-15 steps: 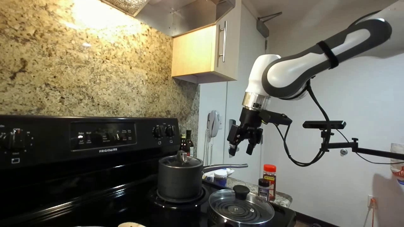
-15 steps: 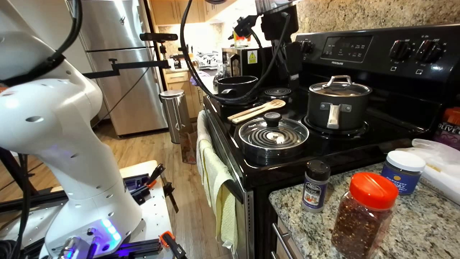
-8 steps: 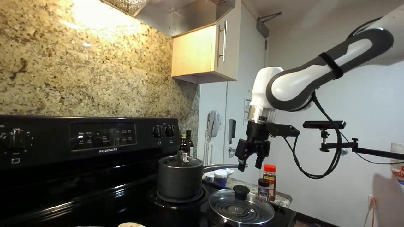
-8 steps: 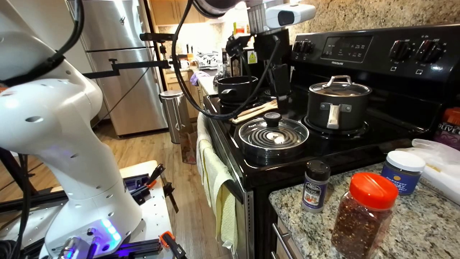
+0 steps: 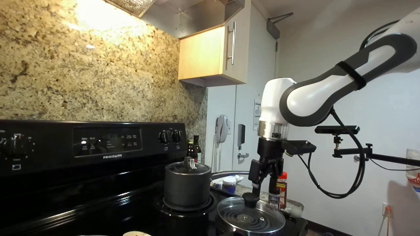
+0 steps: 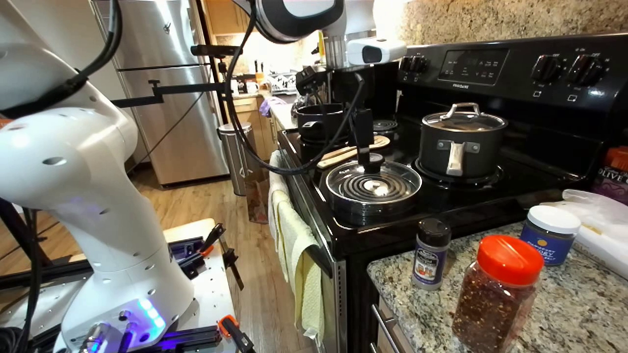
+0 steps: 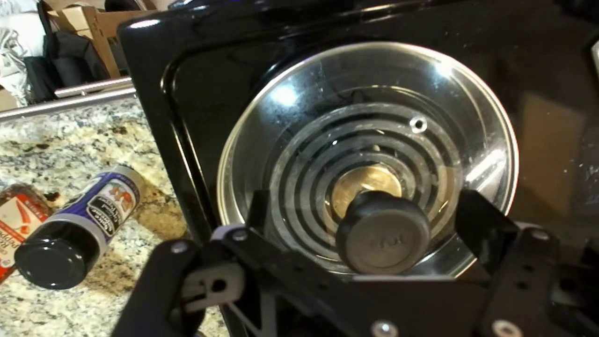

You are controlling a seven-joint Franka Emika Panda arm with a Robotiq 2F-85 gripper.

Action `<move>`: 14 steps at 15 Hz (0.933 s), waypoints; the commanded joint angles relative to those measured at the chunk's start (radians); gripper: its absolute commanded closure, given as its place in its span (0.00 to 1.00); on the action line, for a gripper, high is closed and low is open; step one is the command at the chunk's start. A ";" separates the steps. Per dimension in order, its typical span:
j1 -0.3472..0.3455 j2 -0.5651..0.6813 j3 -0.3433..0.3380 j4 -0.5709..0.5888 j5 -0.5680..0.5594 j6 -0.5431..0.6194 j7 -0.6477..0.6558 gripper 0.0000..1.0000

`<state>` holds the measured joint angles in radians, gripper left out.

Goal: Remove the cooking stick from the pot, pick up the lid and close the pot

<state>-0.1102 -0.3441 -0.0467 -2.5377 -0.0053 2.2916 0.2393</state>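
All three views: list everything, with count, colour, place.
Stove: 1, black, against granite wall
Open pot: 1, black, stove front
Glass lid: 1, clear, stove front
Wooden utensils: 2, tan, beside glass lid
Lidded saucepan: 1, dark grey, stove rear
Seasoning containers: 3, red-, black- and white-capped, counter
Bottles: at least 2, dark, behind lidded saucepan
Towelling: count unclear, pale yellow, hanging from stove
Phone: 1, white, background
Fridge: 1, silver, background
Bin: 1, silver, background
Clutter: uncounted, mixed, background
Robot arm: 1, mostly white, over stove
Pincer: 1, black, open, at glass lid's knob
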 commanded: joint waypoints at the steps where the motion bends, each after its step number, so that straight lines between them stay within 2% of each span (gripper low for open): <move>1: 0.015 -0.004 0.017 -0.022 -0.008 -0.002 -0.036 0.00; 8: 0.033 0.052 0.011 0.007 -0.013 0.080 -0.140 0.00; 14: 0.028 0.125 0.014 0.035 -0.024 0.117 -0.145 0.00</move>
<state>-0.0845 -0.2694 -0.0300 -2.5315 -0.0090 2.3817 0.1157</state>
